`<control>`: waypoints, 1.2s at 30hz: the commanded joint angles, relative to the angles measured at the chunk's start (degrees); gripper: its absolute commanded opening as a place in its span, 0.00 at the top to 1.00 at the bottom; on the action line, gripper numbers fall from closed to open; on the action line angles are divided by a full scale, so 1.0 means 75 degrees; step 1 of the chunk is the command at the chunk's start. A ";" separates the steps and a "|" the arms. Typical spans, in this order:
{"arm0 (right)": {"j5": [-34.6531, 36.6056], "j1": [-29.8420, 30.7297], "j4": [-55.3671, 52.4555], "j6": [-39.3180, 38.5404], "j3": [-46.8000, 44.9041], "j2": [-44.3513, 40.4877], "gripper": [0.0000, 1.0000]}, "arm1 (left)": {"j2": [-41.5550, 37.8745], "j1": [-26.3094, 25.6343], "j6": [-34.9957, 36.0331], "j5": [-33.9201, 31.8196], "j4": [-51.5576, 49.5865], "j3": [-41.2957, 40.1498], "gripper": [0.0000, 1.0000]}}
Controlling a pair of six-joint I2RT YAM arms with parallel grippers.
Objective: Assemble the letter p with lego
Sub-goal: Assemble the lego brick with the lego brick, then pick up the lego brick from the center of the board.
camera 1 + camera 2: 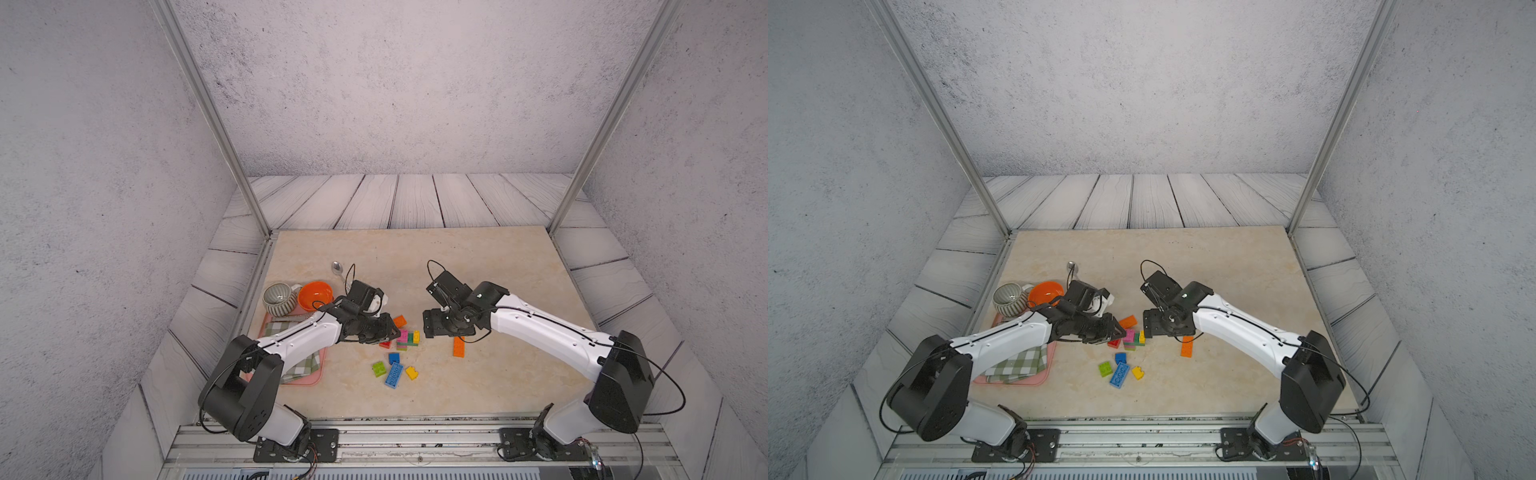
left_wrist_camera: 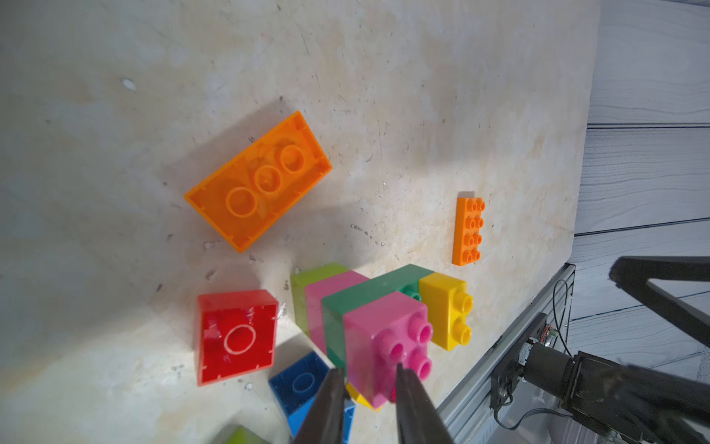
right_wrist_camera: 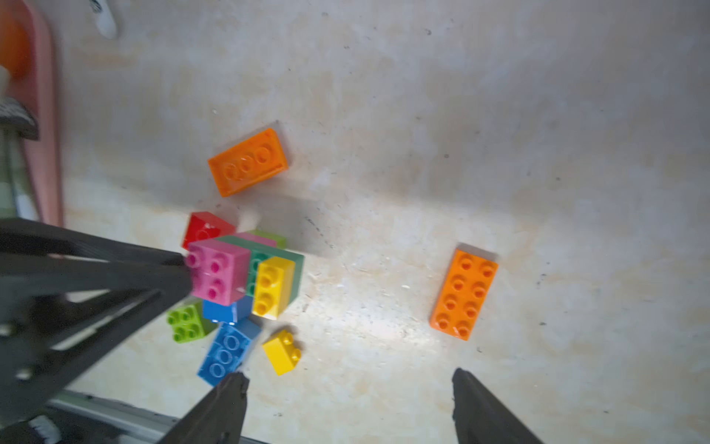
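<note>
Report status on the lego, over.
Left gripper shut on the pink brick, joined to the green brick. Right gripper open, empty, by the studded orange brick. Red brick, blue brick close alongside.

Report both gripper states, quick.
Left gripper: shut on the pink brick.
Right gripper: open, holding nothing.

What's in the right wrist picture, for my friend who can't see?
The left gripper has its jaws shut on a pink brick at the end of a colourful lego stack. The right gripper hangs with jaws open, a long orange brick nearby.
</note>
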 commanded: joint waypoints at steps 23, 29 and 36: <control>0.0271 -0.1286 0.1803 -0.0402 -0.2000 0.0698 0.24 | 0.0414 -0.0080 0.0212 -0.0941 -0.0869 -0.0133 0.74; 0.0251 -0.1304 0.1845 -0.0375 -0.1808 0.1166 0.40 | 0.0299 -0.0084 0.0221 -0.0977 -0.0940 -0.0121 0.74; 0.0114 -0.1304 0.1861 -0.0384 -0.1775 0.1451 0.48 | 0.0278 -0.0080 0.0222 -0.0972 -0.0960 -0.0126 0.74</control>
